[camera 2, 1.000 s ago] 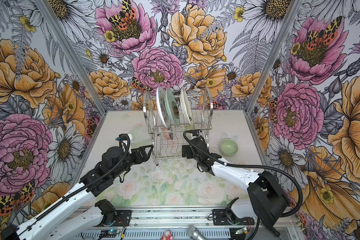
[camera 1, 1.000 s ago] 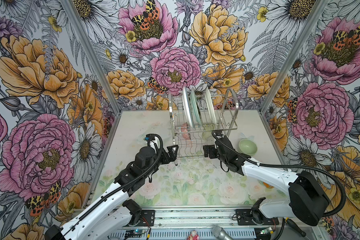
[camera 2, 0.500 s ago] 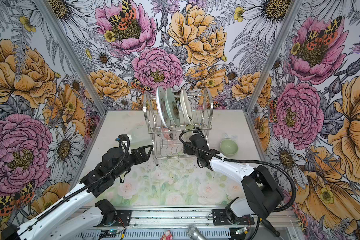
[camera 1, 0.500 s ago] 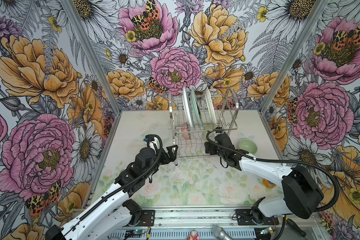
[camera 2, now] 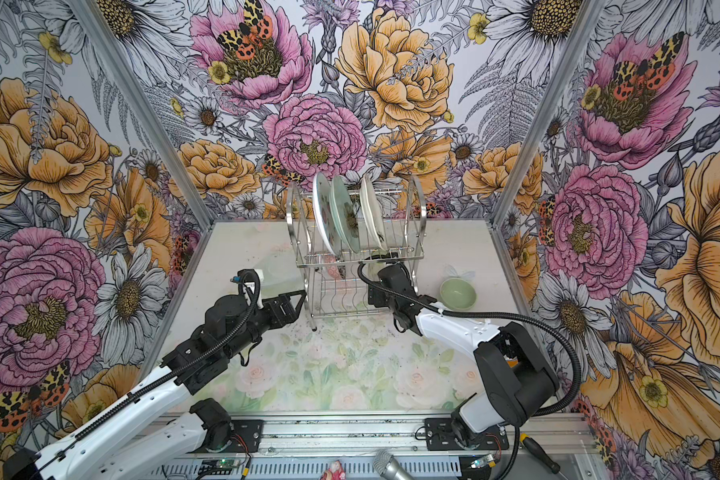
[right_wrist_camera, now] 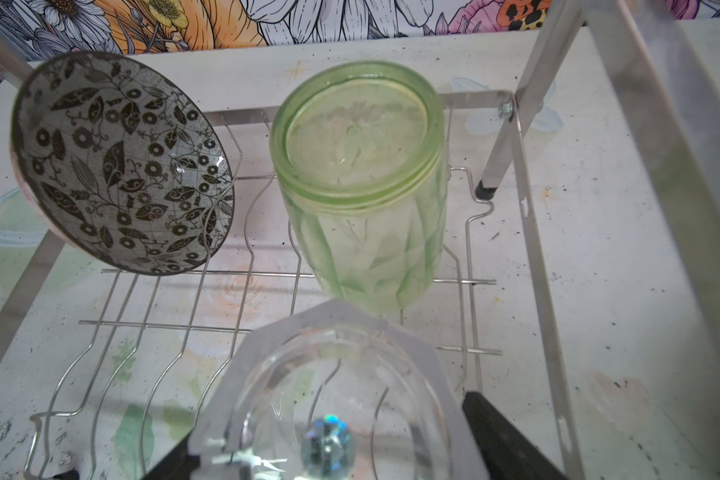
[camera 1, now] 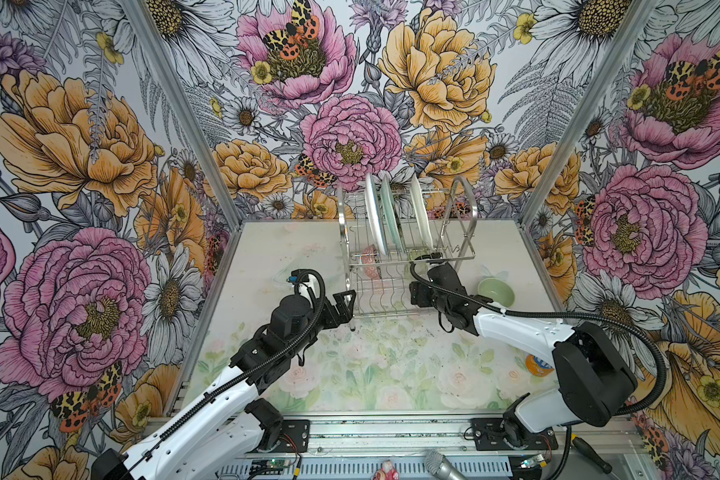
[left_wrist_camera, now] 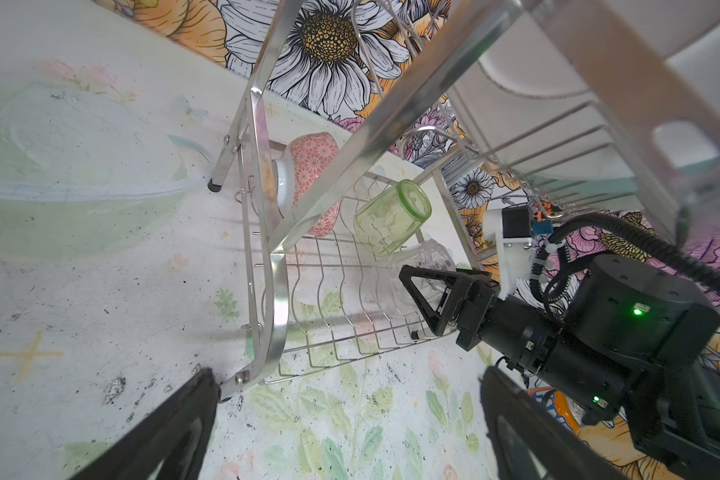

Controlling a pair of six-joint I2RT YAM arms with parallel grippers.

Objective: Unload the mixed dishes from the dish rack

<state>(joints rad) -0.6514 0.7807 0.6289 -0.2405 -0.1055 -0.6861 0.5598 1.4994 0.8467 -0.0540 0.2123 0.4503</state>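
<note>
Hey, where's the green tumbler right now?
In the right wrist view, the green tumbler sits on the dish rack's lower tier, between the black-and-white patterned bowl and the clear tumbler.

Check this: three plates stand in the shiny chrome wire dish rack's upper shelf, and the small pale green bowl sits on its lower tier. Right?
No: the small pale green bowl sits on the table, right of the shiny chrome wire dish rack, as both top views show. The three plates do stand in its upper shelf.

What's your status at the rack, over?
Left hand open beside dish rack corner. Right hand straddling clear tumbler, lower tier, grip unconfirmed. Green tumbler right beside it; three plates overhead.
</note>
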